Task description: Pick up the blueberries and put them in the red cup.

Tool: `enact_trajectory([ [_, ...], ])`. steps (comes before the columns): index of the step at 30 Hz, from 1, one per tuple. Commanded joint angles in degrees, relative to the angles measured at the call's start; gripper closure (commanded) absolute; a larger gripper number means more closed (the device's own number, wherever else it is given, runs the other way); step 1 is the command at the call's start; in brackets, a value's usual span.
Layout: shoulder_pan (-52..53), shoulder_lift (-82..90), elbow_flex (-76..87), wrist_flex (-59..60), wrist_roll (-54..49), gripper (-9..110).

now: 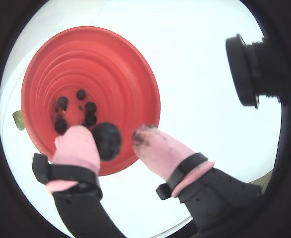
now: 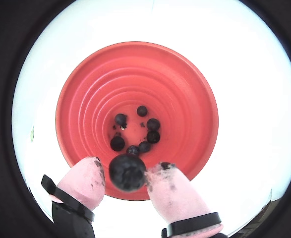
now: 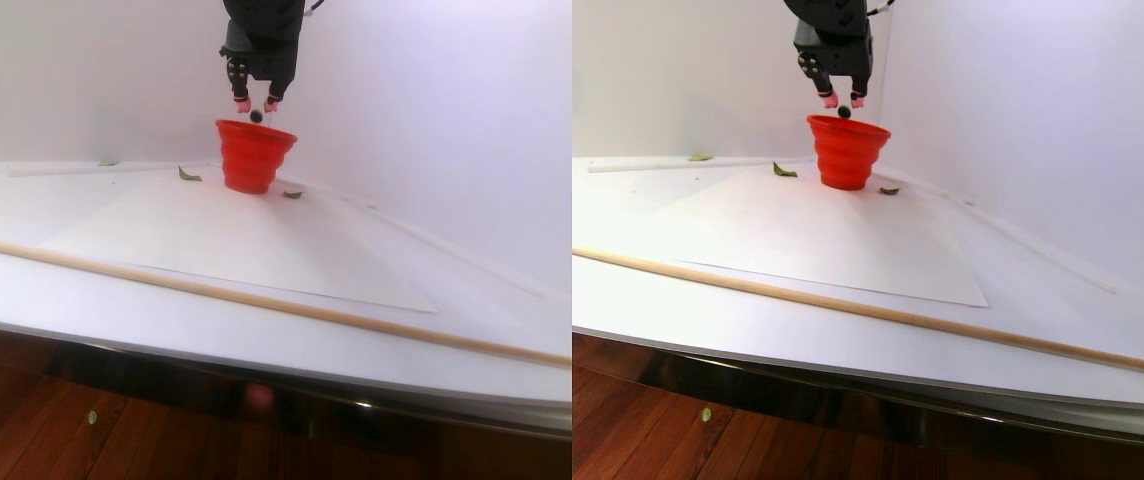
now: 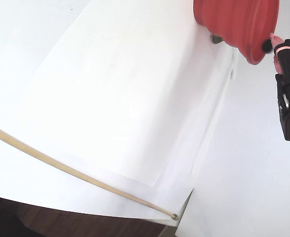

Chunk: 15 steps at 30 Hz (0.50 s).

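Observation:
The red cup (image 1: 135,64) (image 2: 195,99) (image 3: 252,155) (image 4: 233,22) stands upright on the white sheet at the back of the table. Several blueberries (image 1: 90,107) (image 2: 153,124) lie on its bottom. My gripper (image 1: 110,134) (image 2: 128,164) (image 3: 257,104) hangs open just above the cup's rim, its pink fingertips (image 1: 76,144) smeared dark. One blueberry (image 1: 106,141) (image 2: 128,172) (image 3: 255,116) (image 4: 267,46) is in the air between and just below the fingertips, over the cup's mouth. In the stereo pair view it sits lower than both tips, free of them.
A long wooden rod (image 3: 232,295) (image 4: 61,168) lies across the front of the table. Small leaves (image 3: 189,175) (image 3: 292,194) rest beside the cup. A wall rises close behind and to the right of the cup. A black camera body (image 1: 247,69) juts into a wrist view.

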Motion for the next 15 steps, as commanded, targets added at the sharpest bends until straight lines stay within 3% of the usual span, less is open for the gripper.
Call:
enact_trajectory([
  [1, 0.1, 3.6, -5.5, -1.4, -0.9, 84],
  [15, -0.2, 8.3, -2.4, -1.6, -1.6, 84],
])
